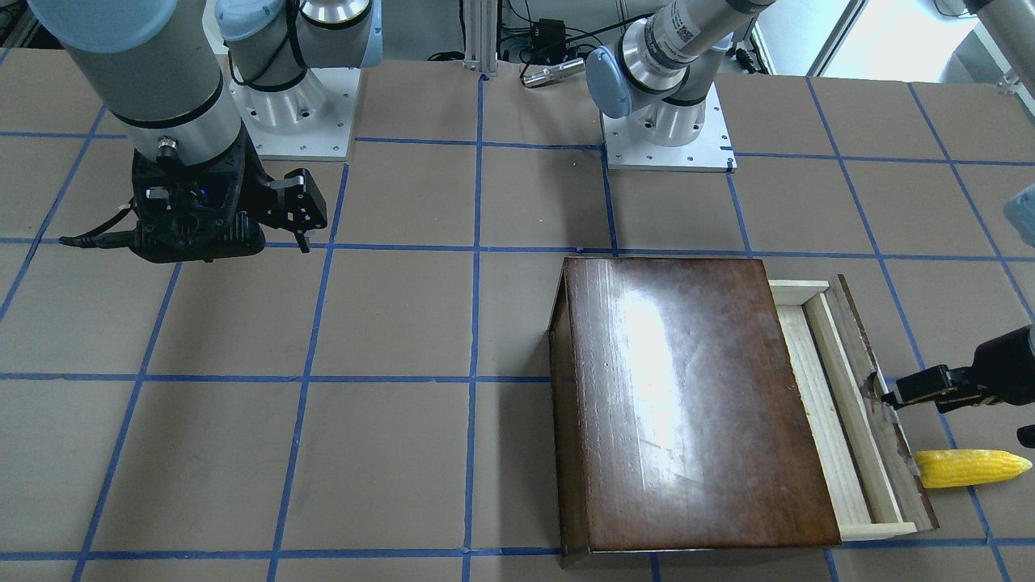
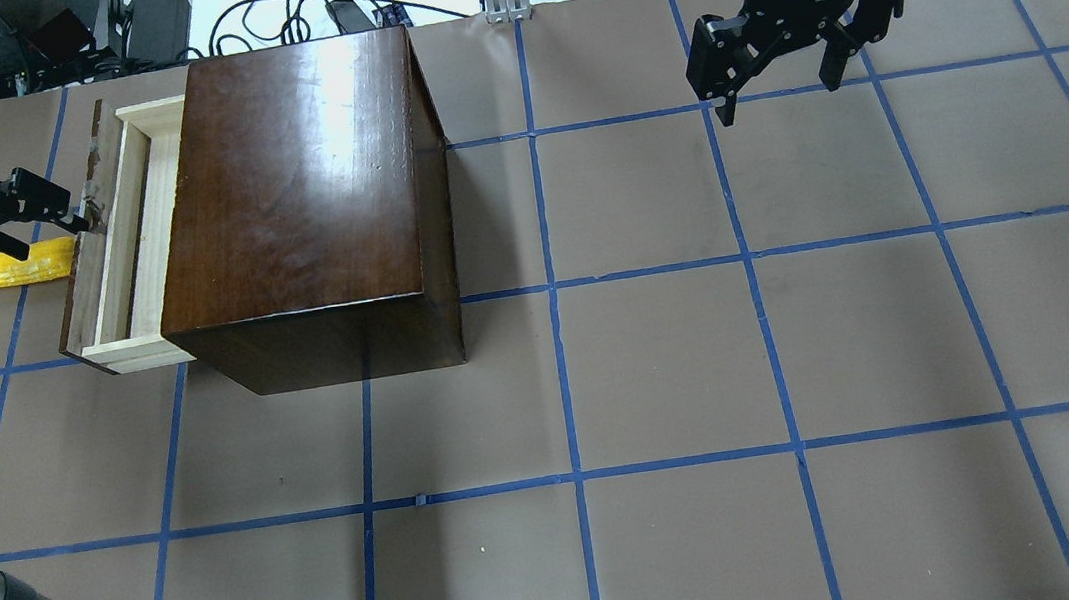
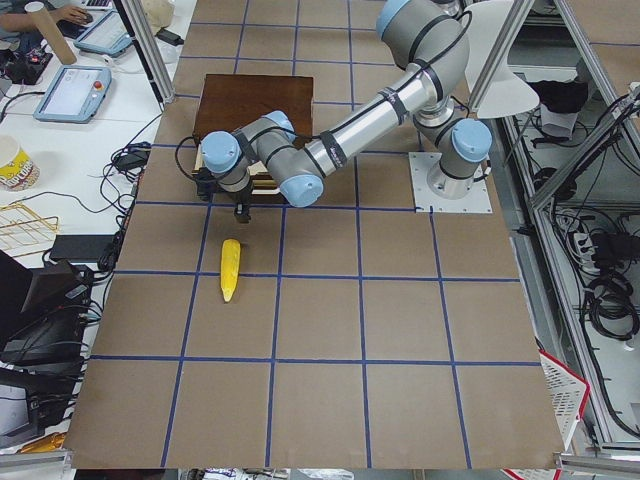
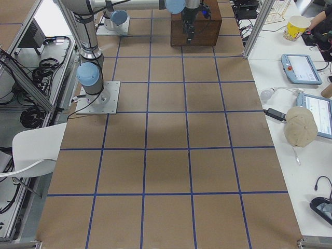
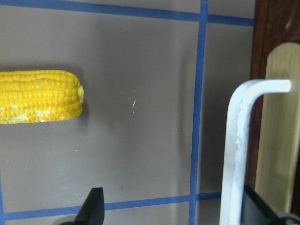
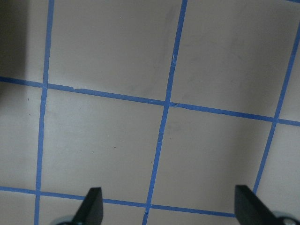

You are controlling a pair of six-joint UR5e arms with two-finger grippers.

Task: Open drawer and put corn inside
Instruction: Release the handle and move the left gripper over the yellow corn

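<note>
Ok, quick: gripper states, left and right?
Left gripper: open, empty, one finger beside the bent white metal handle of the dark brown drawer.
Right gripper: open, empty.

A robotics lab. The table (image 4: 166, 171) is covered in brown paper gridded with blue tape (image 2: 553, 288); the left arm (image 3: 365, 115) and right arm (image 4: 85, 28) are bolted to it on metal base plates (image 1: 703, 153). Aluminium frame posts (image 4: 258, 28) stand at the table's edge. Beside the table, a white bench (image 4: 311, 171) carries teach pendants (image 4: 301, 68), a paper cup (image 4: 296, 26) and cables (image 4: 275, 113); loose wiring (image 3: 600, 290) trails on the floor on the table's other side.
</note>
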